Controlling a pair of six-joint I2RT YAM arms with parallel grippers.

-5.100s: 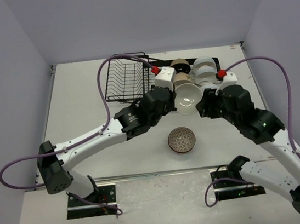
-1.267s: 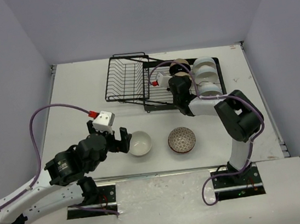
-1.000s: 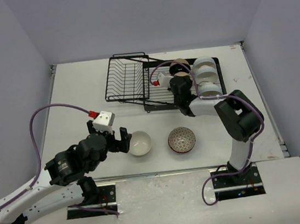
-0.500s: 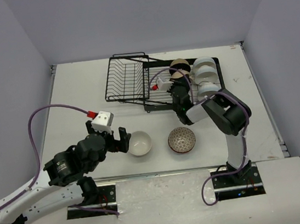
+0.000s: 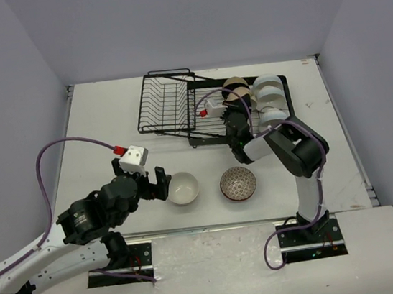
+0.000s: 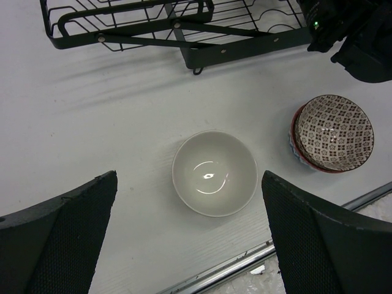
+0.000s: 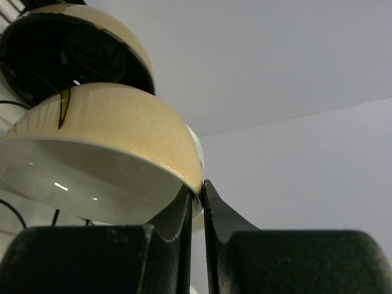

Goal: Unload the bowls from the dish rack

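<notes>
Over the last second or so the right arm has folded its elbow in toward the rack and tipped its wrist, while the left arm and the two bowls on the table have not stirred. Five seconds back the white bowl was up by the rack, between both claws. The left claw (image 5: pixel 164 184) hovers at about 7 o'clock on the table (image 5: pixel 107 130), its jaws wide apart and holding nothing. The white bowl (image 6: pixel 214 173) sits upright just at its 3 o'clock. In the wrist view it is framed by the two fingers (image 6: pixel 73 226) and touches neither. At 3 o'clock from it, near but apart, stands the net bowl (image 5: pixel 238 183), with a red and blue rim showing under its left side. The rack (image 5: pixel 166 107) lies at 12 o'clock by the far edge. Over its right part the right claw (image 7: pixel 196 187) is clamped on the rim of the beige bowl (image 7: pixel 116 119), which is tilted and pale inside; whether it rests on the tines cannot be told. A black-lined bowl (image 7: pixel 67 55) stands close behind it, and white bowls (image 5: pixel 270 97) stand on edge in the rack at its 3 o'clock.
</notes>
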